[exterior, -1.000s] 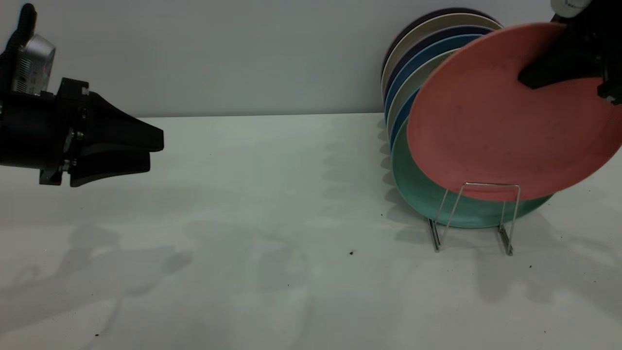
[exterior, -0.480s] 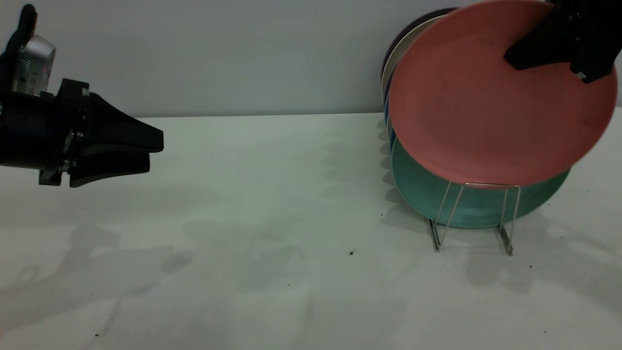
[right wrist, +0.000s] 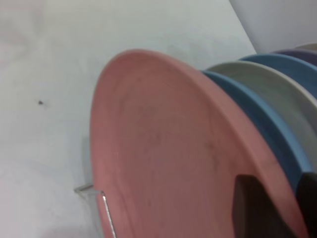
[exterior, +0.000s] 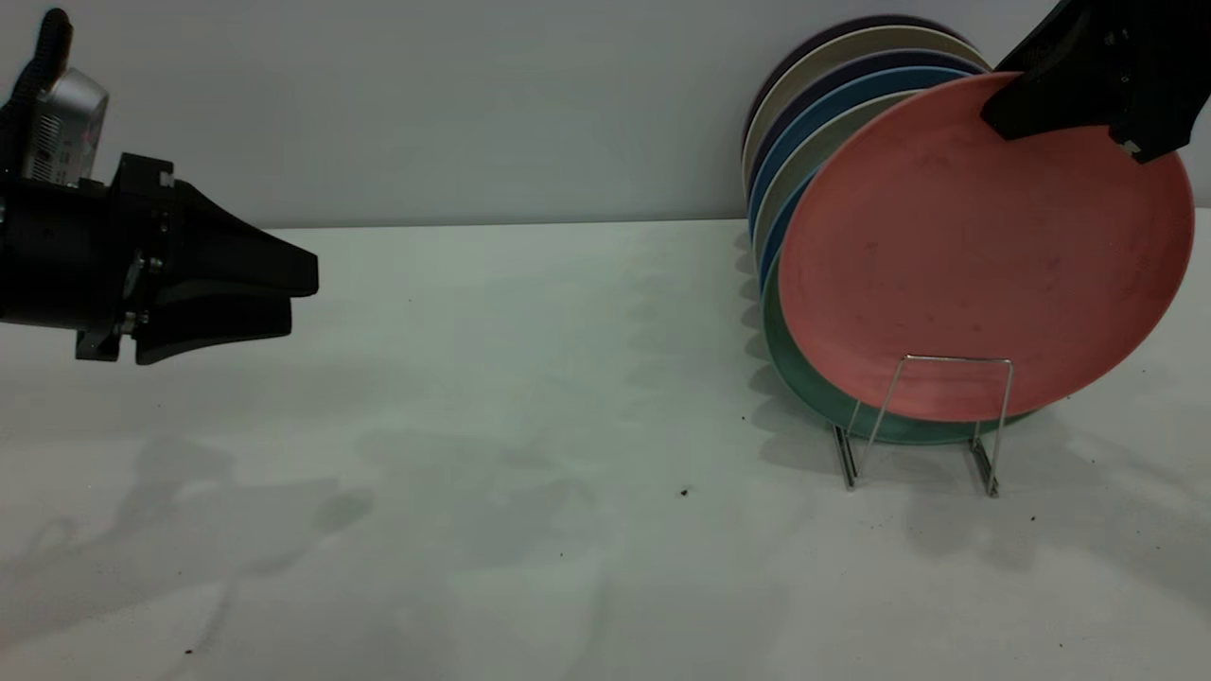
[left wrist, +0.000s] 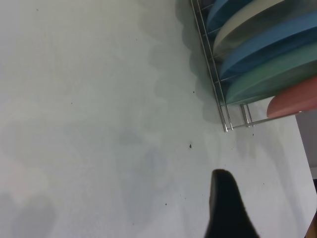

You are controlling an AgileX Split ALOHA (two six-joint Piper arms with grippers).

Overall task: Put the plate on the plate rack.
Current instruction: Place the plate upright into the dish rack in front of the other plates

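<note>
The plate is lower than a moment ago, our right gripper (exterior: 1064, 90) loosened around its top rim, its bottom edge now behind the plate rack's (exterior: 932, 416) front loop, before the teal plate (exterior: 804, 383). Seating looks underway; next we should release gently. Our left gripper (exterior: 284, 293) idles, open.
</note>
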